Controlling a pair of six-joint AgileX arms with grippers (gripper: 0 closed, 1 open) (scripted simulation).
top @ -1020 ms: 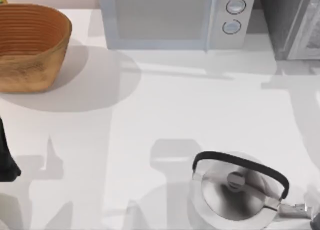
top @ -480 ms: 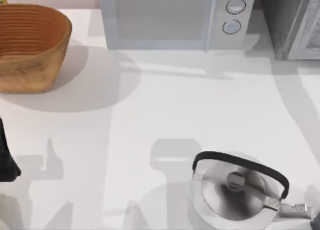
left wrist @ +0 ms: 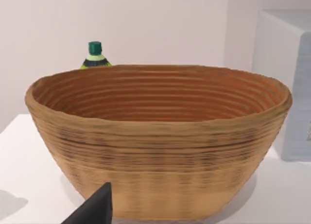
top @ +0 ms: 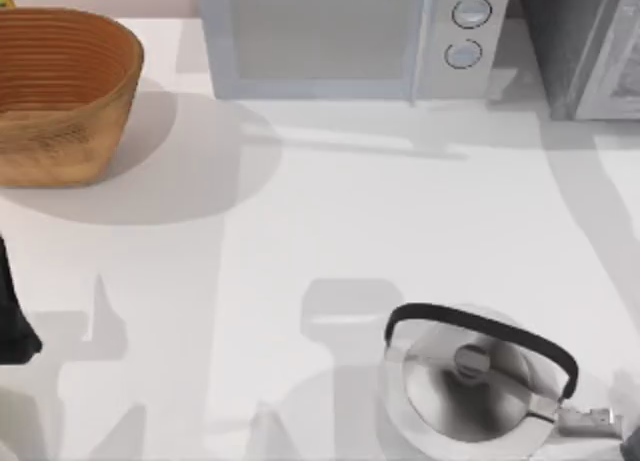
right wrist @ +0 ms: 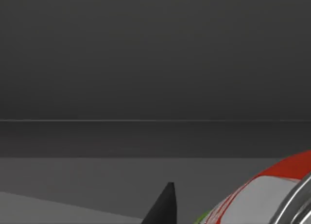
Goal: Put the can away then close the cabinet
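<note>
The can [right wrist: 262, 197], red with white lettering and a green edge, lies tilted very close in the right wrist view. My right gripper [right wrist: 214, 212] is shut on it, with one dark fingertip [right wrist: 165, 207] showing beside it. Behind the can is the dark grey inside of the cabinet [right wrist: 155, 78], with a flat shelf floor below. In the top view the cabinet [top: 585, 46] stands at the back right corner of the table. My left arm [top: 12, 316] is parked at the table's left edge, facing the basket.
A woven basket [top: 60, 91] stands at the back left, with a green-capped bottle [left wrist: 95, 56] behind it. A white microwave [top: 350, 36] sits at the back middle. A steel kettle [top: 475, 381] with a black handle stands at the front right.
The arm shadows on the right side of the table shifted between the earliest frame and half a second ago. Since then nothing has moved.
</note>
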